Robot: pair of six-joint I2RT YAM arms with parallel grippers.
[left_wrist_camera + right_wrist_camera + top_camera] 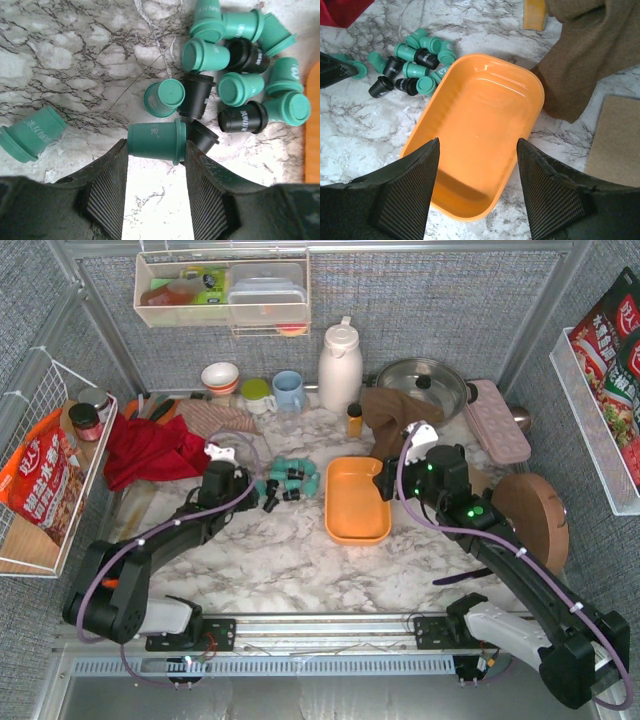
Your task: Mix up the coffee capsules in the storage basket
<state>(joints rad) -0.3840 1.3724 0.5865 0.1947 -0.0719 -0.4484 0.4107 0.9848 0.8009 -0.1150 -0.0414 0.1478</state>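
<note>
My left gripper [156, 150] pinches a green capsule [155, 139] end to end. It could pop out, since a black capsule [202, 137] crowds one finger. My right gripper [477, 145] gapes above the basket [485, 100]; the other capsules [235, 85] lie beyond the left fingertips.

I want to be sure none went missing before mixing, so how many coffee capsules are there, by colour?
Teal capsules: 10
Black capsules: 4
Total: 14, all outside the orange basket.
</note>
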